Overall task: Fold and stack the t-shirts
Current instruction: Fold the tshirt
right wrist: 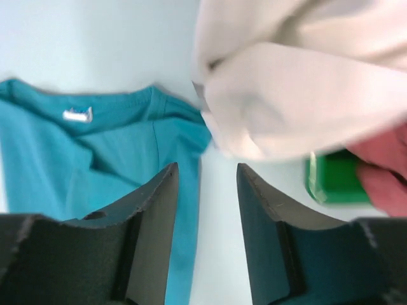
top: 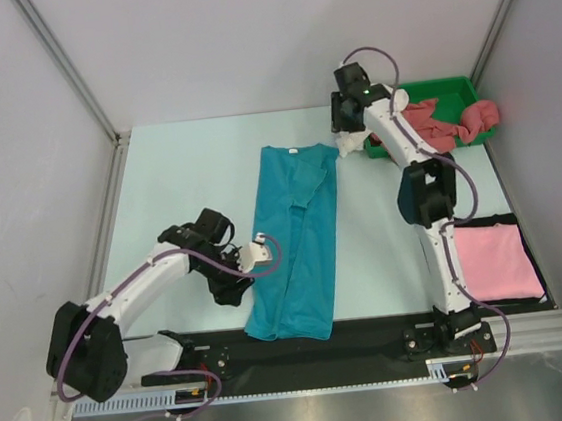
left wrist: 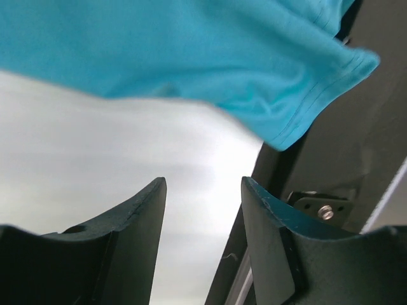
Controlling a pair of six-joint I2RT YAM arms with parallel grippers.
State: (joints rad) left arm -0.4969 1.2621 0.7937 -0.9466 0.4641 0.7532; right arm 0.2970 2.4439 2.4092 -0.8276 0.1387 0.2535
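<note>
Two arms: the left one sits low beside the teal shirt, the right one is stretched to the far right corner.
Teal t-shirt [top: 294, 239]: one, folded into a long strip down the middle of the table [top: 187, 180], collar at the far end, near hem lapping the black mat [top: 374, 333].
White t-shirt [top: 352, 144]: one, bunched at the tray's left edge.
Dusty-red t-shirts [top: 443, 125]: two crumpled lumps; I cannot tell how many shirts.
Green tray [top: 449, 83]: one, holding the red cloth.
Light pink t-shirt [top: 495, 260]: one, folded flat, near right, beside the right arm's base.
Left gripper [left wrist: 203, 184]: fingers apart, nothing between them, by the teal hem corner.
Right gripper [right wrist: 206, 168]: fingers apart, gap bare, white cloth just beyond the tips.
</note>
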